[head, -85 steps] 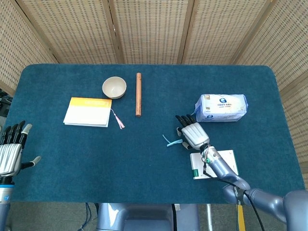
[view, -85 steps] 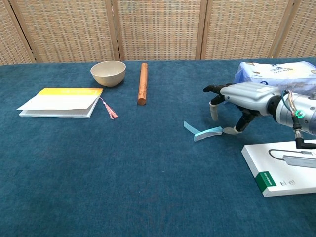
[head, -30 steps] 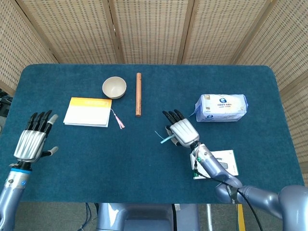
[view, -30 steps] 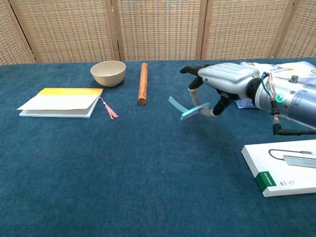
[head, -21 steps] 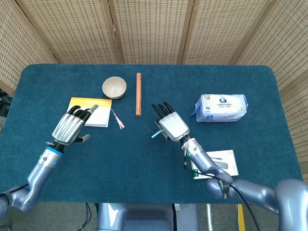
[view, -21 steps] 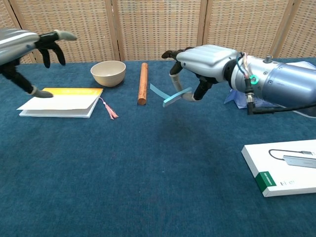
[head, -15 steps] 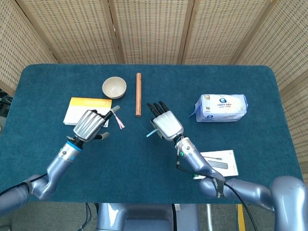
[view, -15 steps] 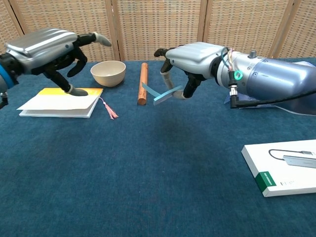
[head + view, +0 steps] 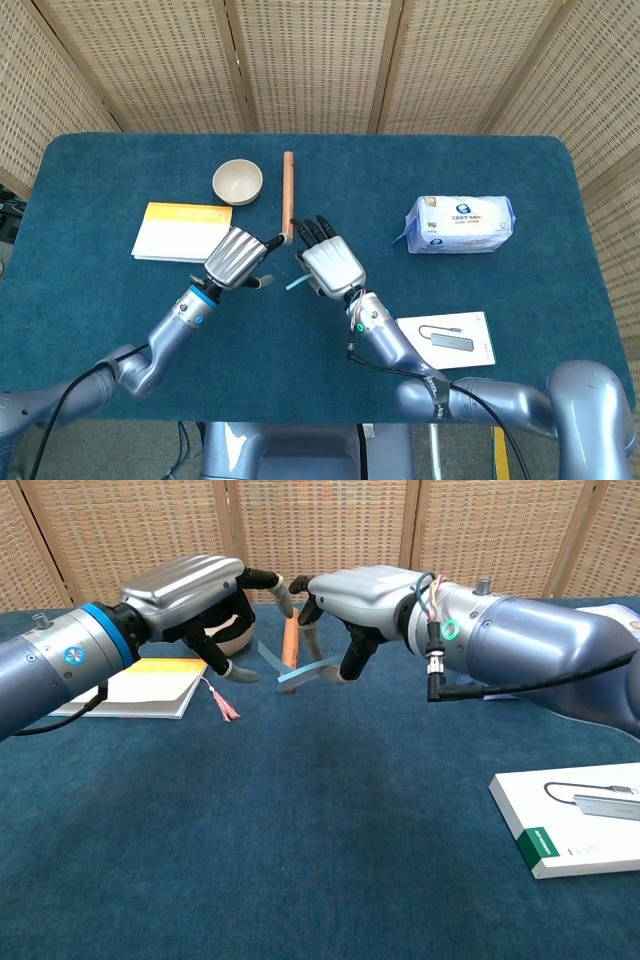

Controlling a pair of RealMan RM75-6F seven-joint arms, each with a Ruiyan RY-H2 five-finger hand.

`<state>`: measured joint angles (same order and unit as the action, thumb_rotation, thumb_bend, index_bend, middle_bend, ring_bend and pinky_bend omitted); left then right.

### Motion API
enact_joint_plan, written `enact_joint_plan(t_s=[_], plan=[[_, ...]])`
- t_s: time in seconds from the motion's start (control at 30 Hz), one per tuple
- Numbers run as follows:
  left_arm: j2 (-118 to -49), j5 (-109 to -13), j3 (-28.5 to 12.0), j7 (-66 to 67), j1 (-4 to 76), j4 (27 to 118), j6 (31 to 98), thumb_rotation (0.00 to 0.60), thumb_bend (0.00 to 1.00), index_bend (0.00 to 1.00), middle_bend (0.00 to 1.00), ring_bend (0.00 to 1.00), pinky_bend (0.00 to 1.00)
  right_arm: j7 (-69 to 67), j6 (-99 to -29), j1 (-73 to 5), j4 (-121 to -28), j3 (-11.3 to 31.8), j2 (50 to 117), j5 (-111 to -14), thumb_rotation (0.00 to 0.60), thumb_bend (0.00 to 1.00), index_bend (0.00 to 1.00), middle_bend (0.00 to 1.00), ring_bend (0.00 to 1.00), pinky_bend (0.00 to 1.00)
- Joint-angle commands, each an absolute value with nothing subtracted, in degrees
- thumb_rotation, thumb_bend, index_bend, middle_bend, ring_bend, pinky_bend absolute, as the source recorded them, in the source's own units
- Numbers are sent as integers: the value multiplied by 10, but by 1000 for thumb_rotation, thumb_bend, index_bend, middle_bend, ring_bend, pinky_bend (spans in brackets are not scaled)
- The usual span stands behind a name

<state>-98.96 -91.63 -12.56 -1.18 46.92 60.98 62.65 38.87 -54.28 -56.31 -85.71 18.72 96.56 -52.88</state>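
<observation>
My right hand [image 9: 328, 265] [image 9: 360, 595] hangs above the middle of the blue table and pinches a light blue paper strip [image 9: 300, 672] [image 9: 294, 283] between thumb and a finger. The strip sticks out to the left, clear of the cloth. My left hand [image 9: 238, 258] [image 9: 195, 590] hovers just left of it, fingers apart and holding nothing, its fingertips close to the strip's free end. A wooden rod [image 9: 287, 185] [image 9: 291, 635] lies behind the two hands.
A beige bowl [image 9: 237, 182] stands at the back left, mostly hidden by my left hand in the chest view. A yellow-and-white booklet [image 9: 175, 230] [image 9: 150, 685] with a pink tassel [image 9: 220, 702] lies left. A tissue pack [image 9: 460, 223] and a white box [image 9: 450, 340] [image 9: 575, 820] lie right.
My right hand lifted the blue strip off the table and carried it leftward. My left hand came in from the far left, passed over the booklet, and now nearly meets the strip.
</observation>
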Motion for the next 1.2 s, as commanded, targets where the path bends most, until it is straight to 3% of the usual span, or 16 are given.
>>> enact_joint_plan(t_s=[0.03,0.23,0.9,1.2], plan=[[-998,-907,-127,-31,477,604,619,600,115,356,877,914,838,389,-546,-565,-862,186,965,-523,600,466,589,5,0,35],[-998,-901,-124,-65,486,601,617,600,251,419,877,914,838,396,-555,-569,-867,179,961,-516,600,466,589,5,0,35],[-975,-877,-112,-12,505,638,592,600,316,524,877,914,838,398,-570,-578,-870,164,953,-500,600,504,589,5,0,34],[-978,-867,-109,-12,508,642,596,600,396,576,877,914,838,392,-573,-580,-872,158,947,-499,600,516,589,5,0,34]])
